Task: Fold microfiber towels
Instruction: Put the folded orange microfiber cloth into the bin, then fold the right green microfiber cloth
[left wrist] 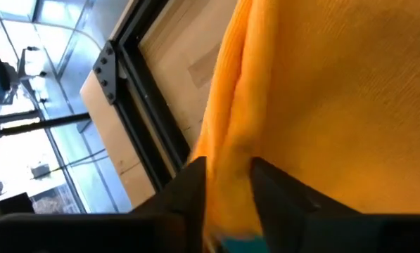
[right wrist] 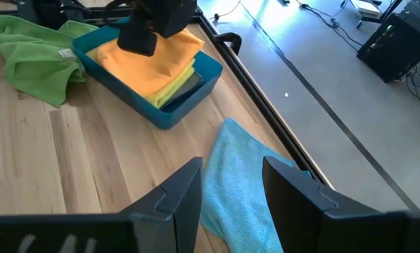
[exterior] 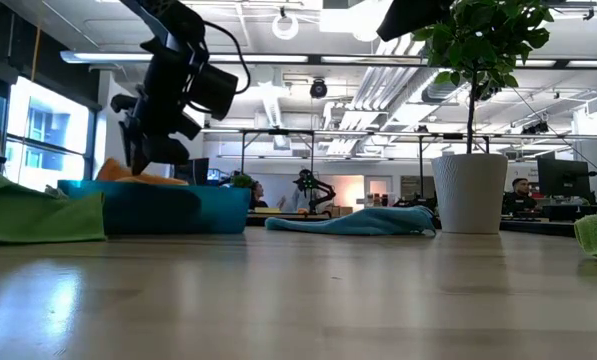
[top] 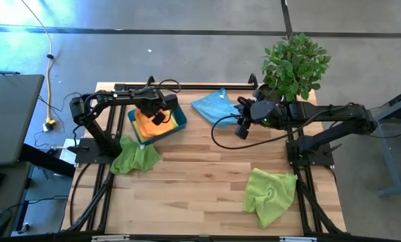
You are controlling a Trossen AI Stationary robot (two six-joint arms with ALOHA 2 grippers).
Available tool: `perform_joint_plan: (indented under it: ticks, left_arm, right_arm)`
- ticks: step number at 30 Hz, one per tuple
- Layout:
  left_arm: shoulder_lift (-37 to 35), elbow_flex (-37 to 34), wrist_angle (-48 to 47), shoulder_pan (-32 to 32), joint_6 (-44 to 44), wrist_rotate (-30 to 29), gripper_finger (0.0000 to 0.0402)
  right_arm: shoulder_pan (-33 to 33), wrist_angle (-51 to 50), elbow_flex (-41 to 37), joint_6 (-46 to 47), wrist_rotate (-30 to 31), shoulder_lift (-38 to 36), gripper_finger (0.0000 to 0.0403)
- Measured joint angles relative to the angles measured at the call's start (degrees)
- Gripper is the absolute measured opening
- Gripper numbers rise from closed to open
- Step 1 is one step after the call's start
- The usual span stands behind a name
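Note:
A folded orange towel [right wrist: 150,63] lies on top of a yellow towel [right wrist: 173,90] in the teal tray [top: 181,121] at the far left. My left gripper [top: 159,113] stands over the tray, part open around the orange towel [left wrist: 322,91]. My right gripper [top: 242,128] is open and empty, held above the table near a crumpled light blue towel [top: 212,104], which lies flat on the wood; the towel also shows in the right wrist view [right wrist: 245,176]. Two lime green towels lie crumpled on the table, one beside the tray [top: 134,156] and one at the near right [top: 271,193]. My left gripper is opening to let go of a raised fold of the orange towel [left wrist: 231,151] between its two fingers [left wrist: 194,184]; how many layers cannot be told. The fingers come from above, pointing down into the tray. The rest of the towel lies on the stack in the tray.
A potted plant in a white pot [top: 293,64] stands at the far right corner, close behind my right arm. Black frame rails [top: 187,86] run along the table's far edge and sides. Bare wood [top: 200,175] lies in the middle and near part.

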Motion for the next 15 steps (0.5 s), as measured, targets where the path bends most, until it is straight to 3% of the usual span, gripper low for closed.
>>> perform_joint_plan:
  ticks: [4, 8, 12, 15]
  left_arm:
    - [0.04, 0.85, -3.98, -0.29, -3.28, -0.7, 0.0146]
    - [0.04, 4.29, -9.24, -1.92, -5.74, -0.44, 0.0167]
    - [0.04, 9.57, -11.15, -5.36, -2.69, 5.23, 0.0169]
    - [0.04, 13.55, -9.73, -9.41, -0.23, 9.88, 0.017]
  right_arm:
    - [0.0, -0.03, 0.0, 0.01, -0.11, 0.0, 0.0141]
    - [0.0, -0.5, 0.01, 1.06, -0.92, 0.0, 0.0141]
    - [0.0, -5.76, 0.02, 5.53, -4.42, 0.0, 0.0141]
    - [0.0, -13.43, 0.02, 9.04, -10.78, 0.0, 0.0141]
